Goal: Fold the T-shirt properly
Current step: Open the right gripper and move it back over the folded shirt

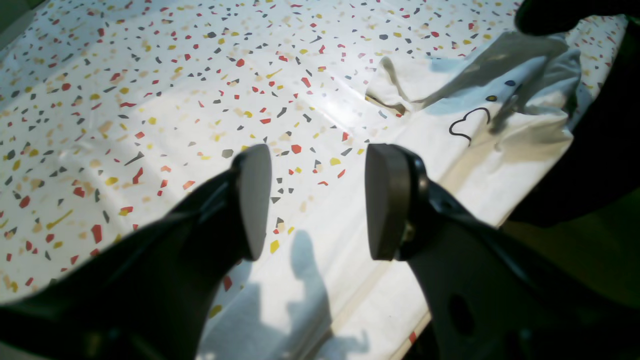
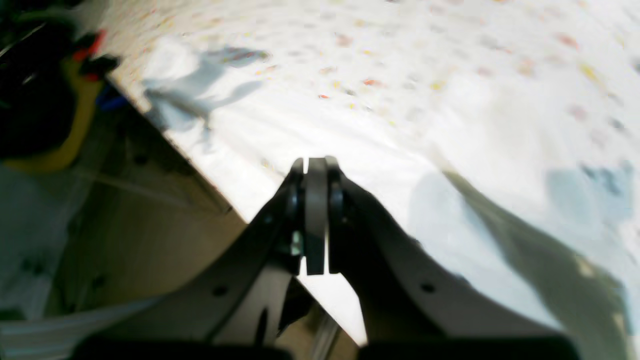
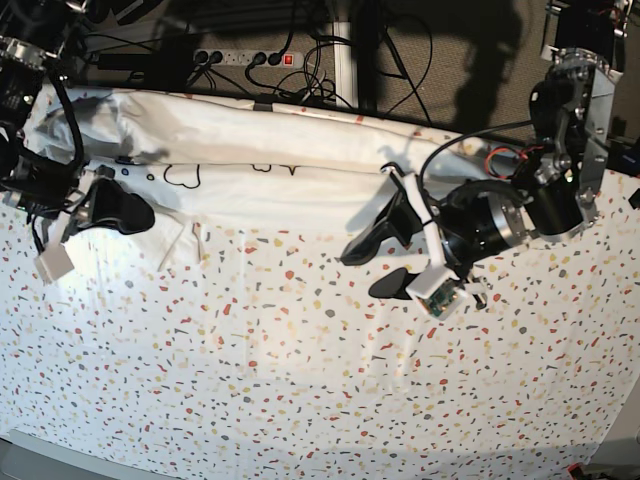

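Currently large white cotton T-shirt (image 3: 300, 170) bunched along 12 o'clock edge of speckled bench (image 3: 300, 380). Left pincer (image 1: 317, 200) spread, empty, short of cloth. Right pincer (image 2: 316, 215) pressed together; contents unclear. Risk: grabbing bench covering instead, or dragging shirt off rear edge.

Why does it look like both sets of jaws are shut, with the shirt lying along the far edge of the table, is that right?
Not quite. Only the right gripper is shut; the right wrist view shows its jaws pressed together. The left gripper is open: the left wrist view shows a wide gap between its jaws, above the speckled table cover. The shirt does lie along the far edge of the table, as the base view shows.
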Tool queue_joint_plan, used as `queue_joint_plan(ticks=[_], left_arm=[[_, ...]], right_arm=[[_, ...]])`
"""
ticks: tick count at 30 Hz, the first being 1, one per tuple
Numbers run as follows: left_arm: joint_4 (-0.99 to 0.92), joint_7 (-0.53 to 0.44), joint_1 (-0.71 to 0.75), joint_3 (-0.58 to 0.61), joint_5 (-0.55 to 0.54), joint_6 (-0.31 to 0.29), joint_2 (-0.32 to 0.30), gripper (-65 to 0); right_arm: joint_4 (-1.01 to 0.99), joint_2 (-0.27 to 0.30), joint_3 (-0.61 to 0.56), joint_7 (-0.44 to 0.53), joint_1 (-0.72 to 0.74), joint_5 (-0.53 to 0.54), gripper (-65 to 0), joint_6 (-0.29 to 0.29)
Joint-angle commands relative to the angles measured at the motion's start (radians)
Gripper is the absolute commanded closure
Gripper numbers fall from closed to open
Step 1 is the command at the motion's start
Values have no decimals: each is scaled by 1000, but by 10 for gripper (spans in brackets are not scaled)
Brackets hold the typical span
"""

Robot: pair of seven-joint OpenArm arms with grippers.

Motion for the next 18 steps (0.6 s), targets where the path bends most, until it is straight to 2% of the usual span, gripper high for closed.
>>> queue_joint_plan(ticks=[1,3,6,8,12,15,18], left_arm=[[16,-24,-19,-7,-19,3,-3,-296],[16,-25,-19,-7,-18,3,-3,-296],[16,-24,-19,-7,-18,3,-3,-296],[16,-24,-19,-7,-18,3,-3,-296],[16,-24,-19,-7,-19,3,-3,-296],[16,-24,-19,-7,-18,3,-3,-296],[16,-24,-19,-7,-18,3,-3,-296]], right_arm=[[14,21,26,20,21,-6,0,4],[14,26,46,26,31,-92,0,4],[14,56,8,56,32,-196,-161,4],[14,85,-61,88,32,-275,-207,4],[14,136,-263,224,46,-502,-208,4],[14,146,-417,307,86,-712,-208,4],[13,146,-557,348,126,-815,-208,4]])
